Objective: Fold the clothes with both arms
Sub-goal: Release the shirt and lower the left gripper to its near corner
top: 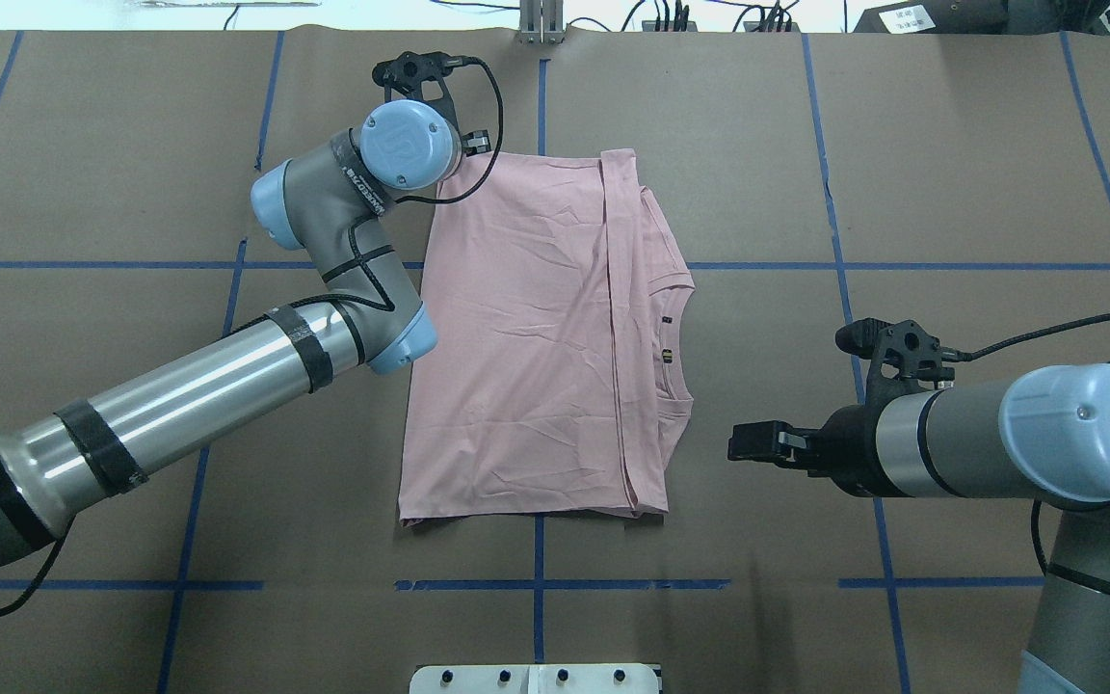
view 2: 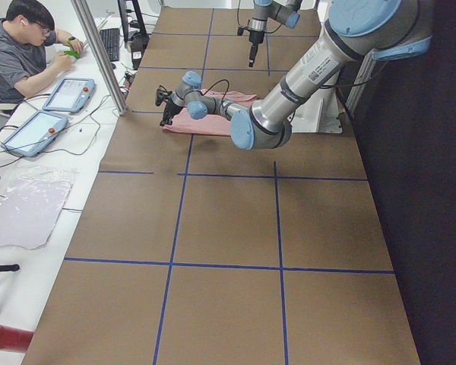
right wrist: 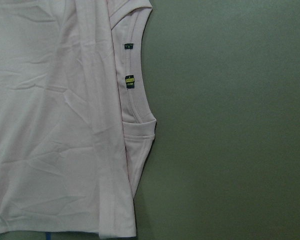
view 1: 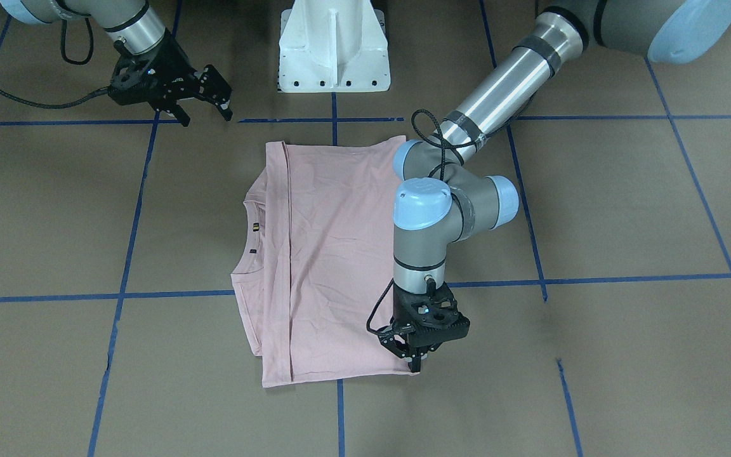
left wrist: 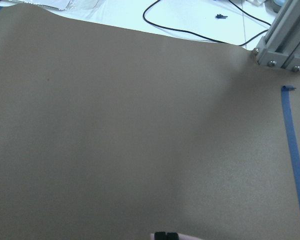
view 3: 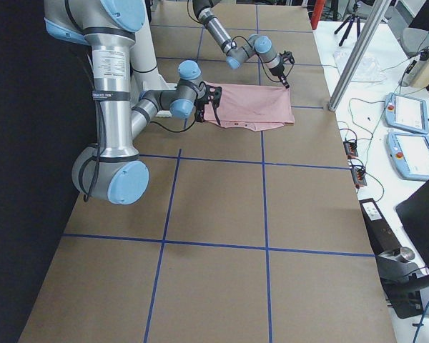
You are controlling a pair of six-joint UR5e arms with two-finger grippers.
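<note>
The pale pink T-shirt (view 1: 334, 254) lies folded flat in the middle of the table, its hem band laid over toward the ribbed collar (top: 675, 337). It also shows in the overhead view (top: 516, 328) and the right wrist view (right wrist: 50, 125), print hidden. My left gripper (view 1: 415, 363) points down at the shirt's far corner, on my left, with its fingers pressed together on the cloth; a black fingertip (left wrist: 165, 235) shows at the bottom edge of the left wrist view. My right gripper (view 1: 205, 114) is open and empty, held above the table beside the collar side (top: 743, 445).
The white pedestal base (view 1: 334, 51) stands at my edge of the table. Blue tape lines (top: 536, 584) cross the brown table. An aluminium post (left wrist: 285, 45) and cables sit at the far edge. An operator (view 2: 23, 46) with tablets sits beyond it.
</note>
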